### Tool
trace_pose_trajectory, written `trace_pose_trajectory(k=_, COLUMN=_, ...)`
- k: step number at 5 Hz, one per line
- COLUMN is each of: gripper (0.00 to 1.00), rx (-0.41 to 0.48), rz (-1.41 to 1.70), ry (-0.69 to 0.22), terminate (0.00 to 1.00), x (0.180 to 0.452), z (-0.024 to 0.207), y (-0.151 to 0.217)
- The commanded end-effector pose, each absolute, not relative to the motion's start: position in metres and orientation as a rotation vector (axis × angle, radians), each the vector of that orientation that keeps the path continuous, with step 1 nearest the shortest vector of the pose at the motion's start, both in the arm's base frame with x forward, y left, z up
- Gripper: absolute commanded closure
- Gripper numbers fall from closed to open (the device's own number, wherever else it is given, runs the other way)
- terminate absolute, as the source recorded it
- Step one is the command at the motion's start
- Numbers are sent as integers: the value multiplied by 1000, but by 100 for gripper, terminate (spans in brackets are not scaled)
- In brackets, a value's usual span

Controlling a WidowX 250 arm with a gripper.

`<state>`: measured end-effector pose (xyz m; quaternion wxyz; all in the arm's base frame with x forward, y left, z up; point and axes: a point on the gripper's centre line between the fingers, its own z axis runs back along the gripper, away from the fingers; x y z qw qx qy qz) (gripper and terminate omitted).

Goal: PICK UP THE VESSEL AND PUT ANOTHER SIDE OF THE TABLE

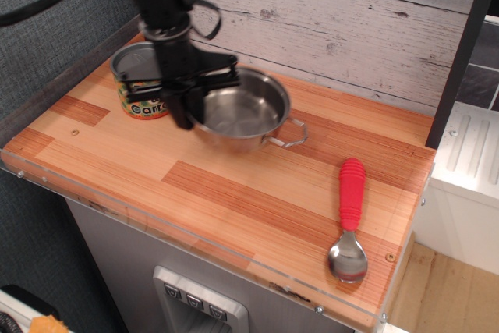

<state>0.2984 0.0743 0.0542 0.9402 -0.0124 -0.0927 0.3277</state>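
Observation:
The vessel [242, 111], a shallow shiny steel pot with a wire loop handle on its right, hangs tilted a little above the table [234, 193], near the back wall. My black gripper [187, 107] is shut on the pot's left rim, one finger inside and one outside. The arm comes down from the top left and hides the pot's left handle.
A green-orange tin can [139, 83] stands at the back left, just left of my gripper. A spoon with a red handle [350, 220] lies at the front right. A grey plank wall [327, 21] runs behind the table, and a clear acrylic edge [195, 243] lines the front.

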Motion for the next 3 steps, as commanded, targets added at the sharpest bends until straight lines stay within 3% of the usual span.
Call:
trace_pose_trajectory(k=1, gripper=100, rx=-77, rz=716, ry=-245, terminate=0, x=338, z=50, y=58)
trace_pose_trajectory(k=3, gripper=100, rx=-88, rz=715, ry=-249, terminate=0, x=348, z=35, y=55)
